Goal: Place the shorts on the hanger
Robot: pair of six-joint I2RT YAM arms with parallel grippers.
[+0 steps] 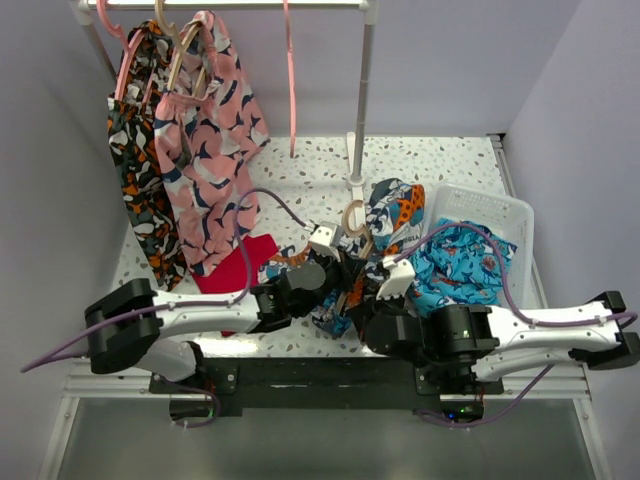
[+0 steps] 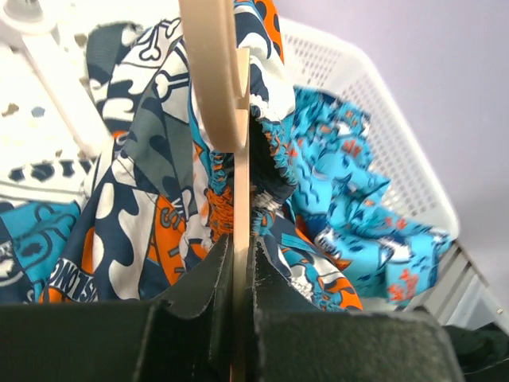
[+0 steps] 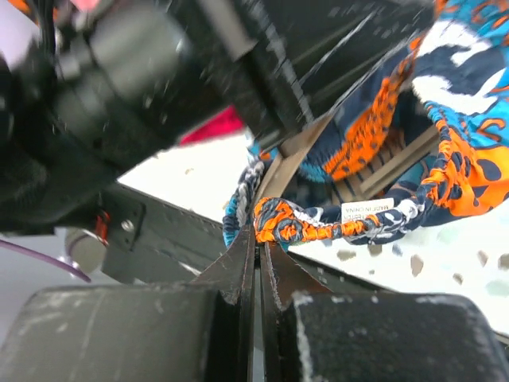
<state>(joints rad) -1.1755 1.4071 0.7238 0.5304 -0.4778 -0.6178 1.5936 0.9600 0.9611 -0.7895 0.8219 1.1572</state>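
Overhead: the shorts point(image 1: 392, 212) bunch around the hanger point(image 1: 353, 215) just left of the white basket point(image 1: 505, 212), on a speckled table point(image 1: 440, 160) between lilac walls point(image 1: 560, 60). Left wrist: the left gripper point(image 2: 241, 263) clamps the hanger's thin bar, basket behind. Right wrist: the right gripper point(image 3: 258, 243) pinches the shorts' waistband. Seemingly the shorts are partly threaded on, not yet hanging neatly.

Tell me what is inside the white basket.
Crumpled turquoise shorts lie in the basket, and its far wall shows bare. The basket floor and anything beneath the shorts are covered by the fabric.
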